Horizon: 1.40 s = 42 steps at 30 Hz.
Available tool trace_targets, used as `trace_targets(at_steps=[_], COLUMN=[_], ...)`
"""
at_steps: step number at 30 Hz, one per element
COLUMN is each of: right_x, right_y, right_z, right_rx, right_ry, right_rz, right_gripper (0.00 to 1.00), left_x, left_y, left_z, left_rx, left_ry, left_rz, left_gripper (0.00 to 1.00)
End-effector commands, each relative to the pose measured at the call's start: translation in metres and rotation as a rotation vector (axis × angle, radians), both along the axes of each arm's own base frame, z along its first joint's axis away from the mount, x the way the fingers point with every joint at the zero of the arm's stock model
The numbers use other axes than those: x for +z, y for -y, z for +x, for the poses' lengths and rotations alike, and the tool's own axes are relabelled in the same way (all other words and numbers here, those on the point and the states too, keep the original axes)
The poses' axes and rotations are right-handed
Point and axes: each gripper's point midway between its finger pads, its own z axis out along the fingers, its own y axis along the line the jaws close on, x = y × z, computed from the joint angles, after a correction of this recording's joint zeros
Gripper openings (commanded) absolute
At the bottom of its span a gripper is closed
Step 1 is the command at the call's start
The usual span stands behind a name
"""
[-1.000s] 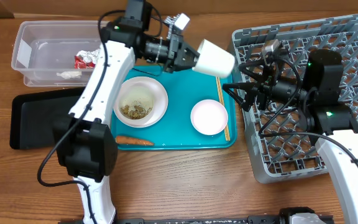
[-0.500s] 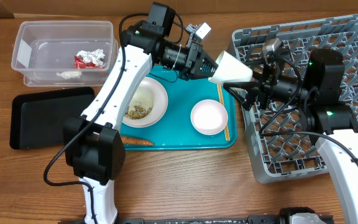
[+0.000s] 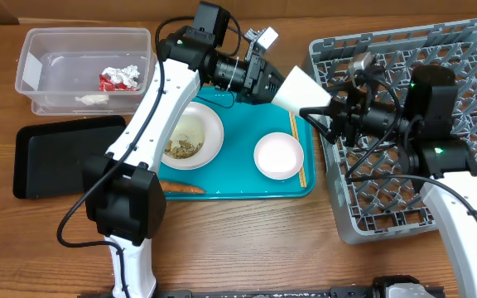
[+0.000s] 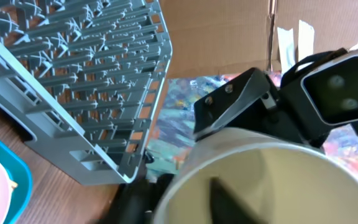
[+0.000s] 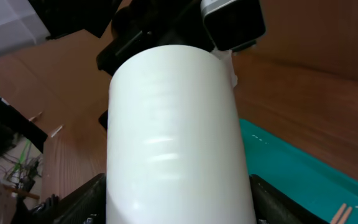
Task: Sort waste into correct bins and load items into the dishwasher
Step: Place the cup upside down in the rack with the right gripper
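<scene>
**Robotics lab bench**

Left arm point(image 3: 151, 108) and right arm point(image 3: 462, 223) work at a plain wooden table point(image 3: 247, 240). Cardboard boxes point(image 4: 222, 31) behind it, loose cables point(image 5: 17, 163) off to one side. Grey dish rack point(image 3: 470, 50) and teal tray point(image 3: 238, 178) sit straight on the tabletop.

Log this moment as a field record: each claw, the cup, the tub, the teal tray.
left claw: opening on small white cup, one finger inside it
right claw: flanks the cup's far end; grip unclear
clear tub: red wrapper, foil, tissue
teal tray: bowl with scraps, second white bowl, chopsticks
carrot: at tray's front-left edge
dish rack: no dishes visible
</scene>
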Motion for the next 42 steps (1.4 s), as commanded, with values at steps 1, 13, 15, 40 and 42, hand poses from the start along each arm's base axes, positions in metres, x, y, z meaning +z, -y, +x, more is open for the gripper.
trace_targets(at_steps=[1, 13, 15, 40, 42], right_x=[0.009, -0.034, -0.045, -0.095, -0.109], right_y=[-0.001, 0.044, 0.066, 0.357, 0.358], right_z=[0.001, 0.03, 0.032, -0.083, -0.088], right_rx=[-0.002, -0.362, -0.48, -1.576, -1.561], right_ry=[0.012, -0.176, -0.233, -1.001, -1.077], right_rz=[0.004, -0.154, -0.224, -0.302, -0.305], right_gripper=[0.57, 0.5, 0.5, 0.48, 0.51], left_x=[0.005, -0.073, -0.074, -0.001, -0.001], left_y=[0.001, -0.077, -0.106, -0.269, -0.269], left_z=[0.0, 0.052, 0.058, 0.033, 0.033], left_rx=[-0.003, 0.331, 0.402, 0.818, 0.817], left_ry=[0.032, 0.108, 0.118, 0.267, 0.266], left_rz=[-0.004, 0.578, 0.671, 1.141, 1.141], left_gripper=[0.45, 0.57, 0.58, 0.6, 0.61])
